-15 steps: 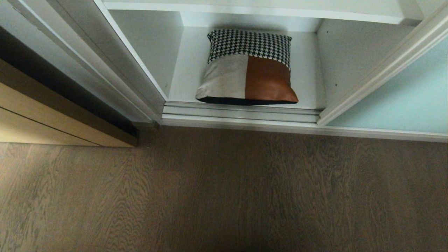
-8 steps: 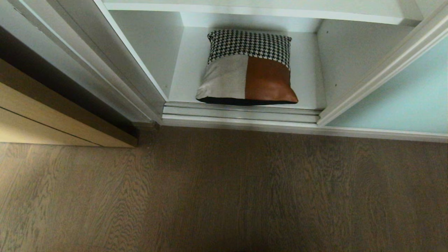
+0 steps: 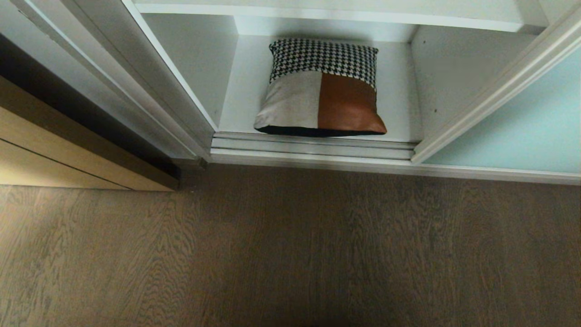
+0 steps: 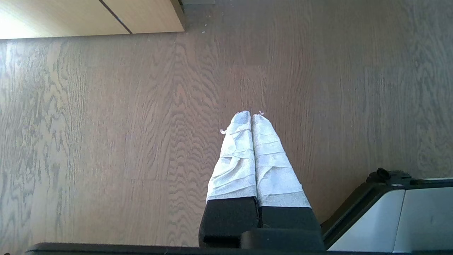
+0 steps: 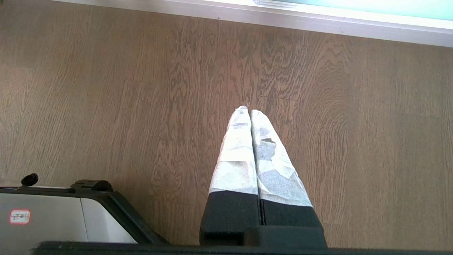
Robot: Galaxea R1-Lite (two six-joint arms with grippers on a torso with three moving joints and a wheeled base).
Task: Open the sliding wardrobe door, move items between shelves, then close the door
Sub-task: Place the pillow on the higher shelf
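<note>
Seen from the head camera, a tan wooden panel is shown at far left, then the white wardrobe frame, then an open compartment where the cushion is propped on the lowest of the shelves, its houndstooth band uppermost and its black edge just behind the ridged floor track. At far right the sliding wardrobe door is pictured pushed aside, its pale aqua glass bordered by a slim white frame. Neither arm is caught in this view.

The door is judged to be open already, so the step in hand is taken to be the reach for the cushion. It is best approached from the front with the jaws spread wide first, and gripped on the soft body above the track, so that the track is cleared when it is lifted toward the shelf above.

The left gripper is shown hanging over bare wooden floor, tape-wrapped fingers pressed together and holding nothing. The right gripper is posed likewise, fingers together and empty, the wardrobe's bottom rail well ahead of it.
</note>
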